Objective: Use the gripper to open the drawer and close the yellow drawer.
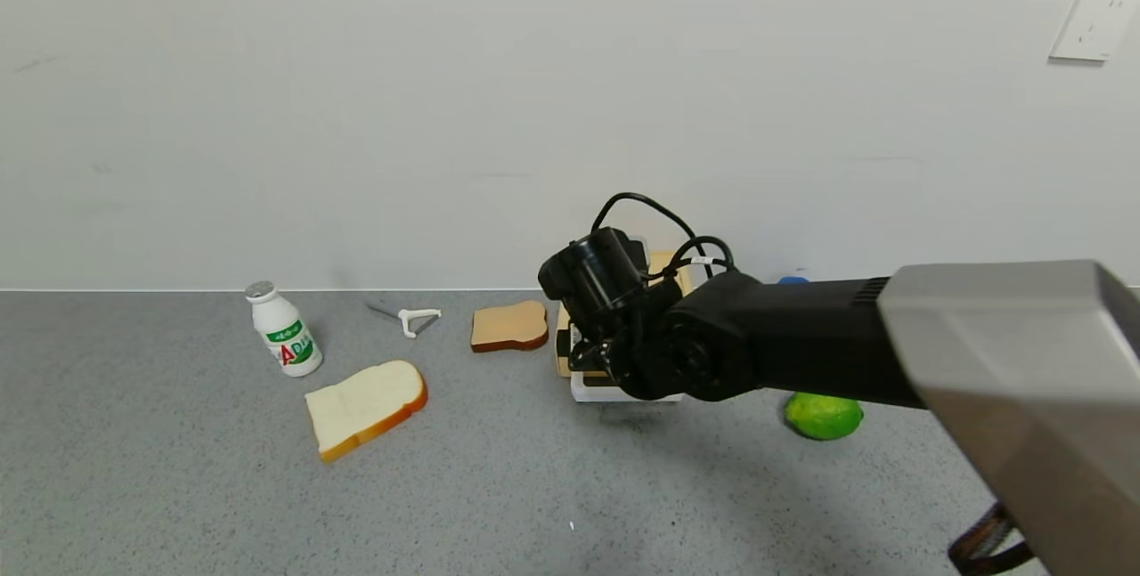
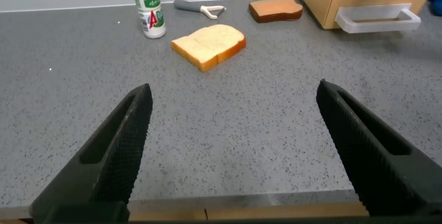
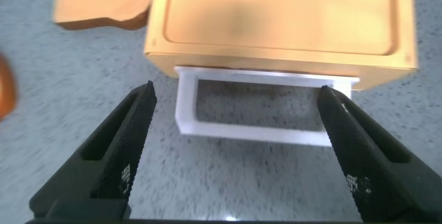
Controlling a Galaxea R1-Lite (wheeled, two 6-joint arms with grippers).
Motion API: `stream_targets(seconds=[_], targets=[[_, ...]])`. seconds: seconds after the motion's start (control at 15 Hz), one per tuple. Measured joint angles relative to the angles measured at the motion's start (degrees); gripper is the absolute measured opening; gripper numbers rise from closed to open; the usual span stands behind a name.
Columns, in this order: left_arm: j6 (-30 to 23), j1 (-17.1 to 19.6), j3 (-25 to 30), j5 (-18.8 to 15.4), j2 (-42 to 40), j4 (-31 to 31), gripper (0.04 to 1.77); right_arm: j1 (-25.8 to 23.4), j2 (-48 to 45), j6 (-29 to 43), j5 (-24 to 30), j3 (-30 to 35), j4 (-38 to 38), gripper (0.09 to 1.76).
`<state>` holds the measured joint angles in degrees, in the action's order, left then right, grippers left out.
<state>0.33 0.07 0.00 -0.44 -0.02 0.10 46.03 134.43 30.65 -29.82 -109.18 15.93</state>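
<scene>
- Fingers [image 3: 124,155] of your right gripper [image 3: 235,151] are hanging apart, flanking the white loop handle [image 3: 252,110].
- Your yellow drawer [image 3: 283,27] is sitting closed; opening and closing are remaining.
- Left gripper [image 2: 242,155] is idling spread over the surface [image 2: 228,120].

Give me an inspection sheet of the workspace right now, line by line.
Surface: grey speckled tabletop, bare toward the near edge.
Job's things: pale yellow plastic drawer box with white loop handle; drawer looks shut.
Clutter: white milk bottle with green label, white-handled peeler, pale bread slice, brown toast slice, green lime, a blue item mostly hidden behind the arm.
Grippers: right gripper open just in front of the handle, not touching; left gripper open, over the table, well back.
Cables: black cables looped above the right wrist.
Surroundings: white wall, wall socket.
</scene>
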Motion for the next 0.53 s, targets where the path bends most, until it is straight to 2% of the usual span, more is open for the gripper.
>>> stream_targets(seconds=[0.27,0.53], targets=[[0.02,0.00,0.00,0.00,0.00,-0.02,1.72,-1.85,-12.92,-4.36,6.14,8.57,1.48,1.71],[0.00,0.00,0.00,0.00,0.00,-0.02,1.72,-6.46,-27.93,-11.93,14.17,22.00,-0.15,1.71]])
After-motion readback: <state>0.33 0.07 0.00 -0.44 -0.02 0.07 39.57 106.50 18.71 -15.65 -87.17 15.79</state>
